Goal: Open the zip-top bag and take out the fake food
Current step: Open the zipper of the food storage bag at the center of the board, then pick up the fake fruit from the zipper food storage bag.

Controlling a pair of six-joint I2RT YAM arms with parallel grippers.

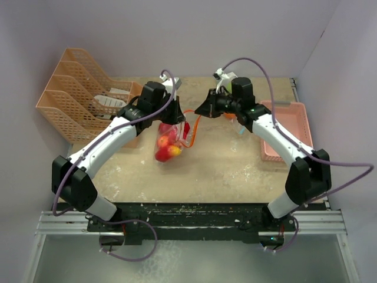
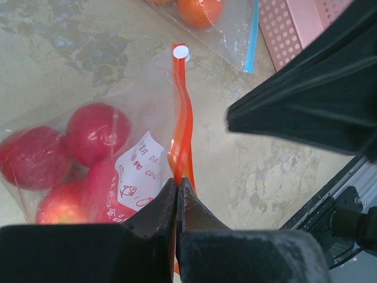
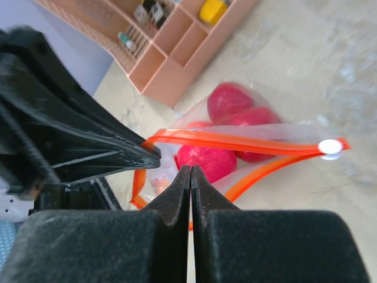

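Orange zip strip [image 2: 179,118] runs straight out from between the tips of the left gripper [image 2: 177,184], which we see clenched on it, the strip ending ahead of the fingers at a small white tab [image 2: 181,52]. The fake food, red apples [image 2: 91,132] as far as we can see, sits inside the zip-top bag [image 1: 171,138], just to the left of that strip and below the left gripper's fingertips. In the right wrist view the right gripper [image 3: 190,171] has its fingers pressed together. The strip's two lips stand apart just beyond the tips, so we judge the mouth to be partly open. The nearer lip passes under these fingers, and we cannot tell whether it is pinched or merely hidden. A second bag [image 2: 235,29] with a blue strip lies further ahead of the left gripper, apart from this one. We take the step in hand to be the opening of the mouth, with no fruit out yet. The next move, as we judge it, calls for a sure hold on each lip and a steady pull apart. If the right gripper has nothing, it should let go and pinch the free lip again before either arm reaches in for an apple.
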